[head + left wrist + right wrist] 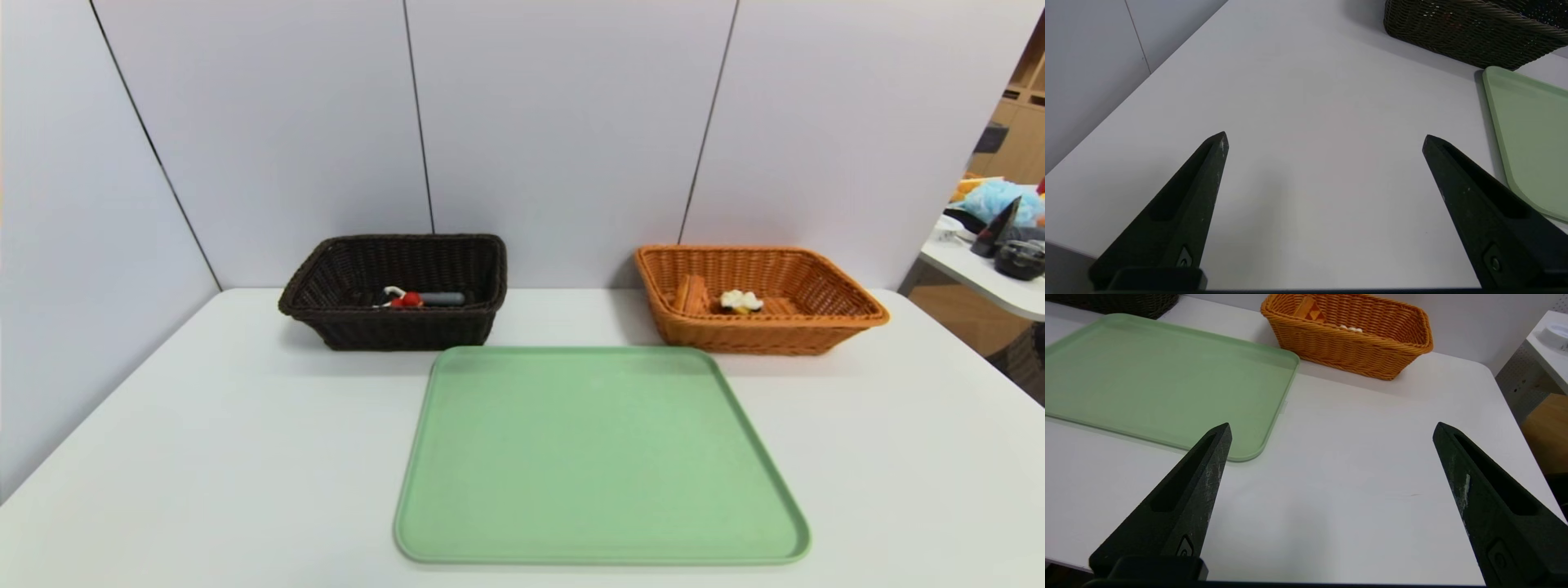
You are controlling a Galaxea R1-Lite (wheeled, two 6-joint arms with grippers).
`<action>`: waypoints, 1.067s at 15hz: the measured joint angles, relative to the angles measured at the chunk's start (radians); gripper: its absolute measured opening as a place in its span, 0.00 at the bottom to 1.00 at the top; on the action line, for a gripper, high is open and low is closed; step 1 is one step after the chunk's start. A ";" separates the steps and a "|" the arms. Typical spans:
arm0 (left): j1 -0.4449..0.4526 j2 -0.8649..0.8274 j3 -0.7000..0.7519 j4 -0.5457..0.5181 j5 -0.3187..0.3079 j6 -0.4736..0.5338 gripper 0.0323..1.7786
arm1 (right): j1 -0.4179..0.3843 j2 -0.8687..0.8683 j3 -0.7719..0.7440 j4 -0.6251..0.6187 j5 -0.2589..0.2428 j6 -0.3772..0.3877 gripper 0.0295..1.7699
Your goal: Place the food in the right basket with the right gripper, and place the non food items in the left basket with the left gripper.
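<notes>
Tray (600, 457) bare, sorting looks done. Left end effector (1325, 141) and right end effector (1331, 430) both released, empty above worktop (204, 457); I park clear of baskets.

A test corner in a lab or office room

A plain white tabletop (204, 457) is closed in by pale grey partition panels (555, 122), as is done for a prepared trial. Past the panels on the right, a second white table (992, 286) loaded with mixed objects and light wooden shelving (1020, 131) are seen, so a larger workroom is suggested rather than a home.
</notes>
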 joint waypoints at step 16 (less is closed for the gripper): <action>-0.006 -0.152 0.233 -0.262 0.004 0.224 0.95 | -0.011 -0.227 0.207 -0.157 0.058 -0.015 0.96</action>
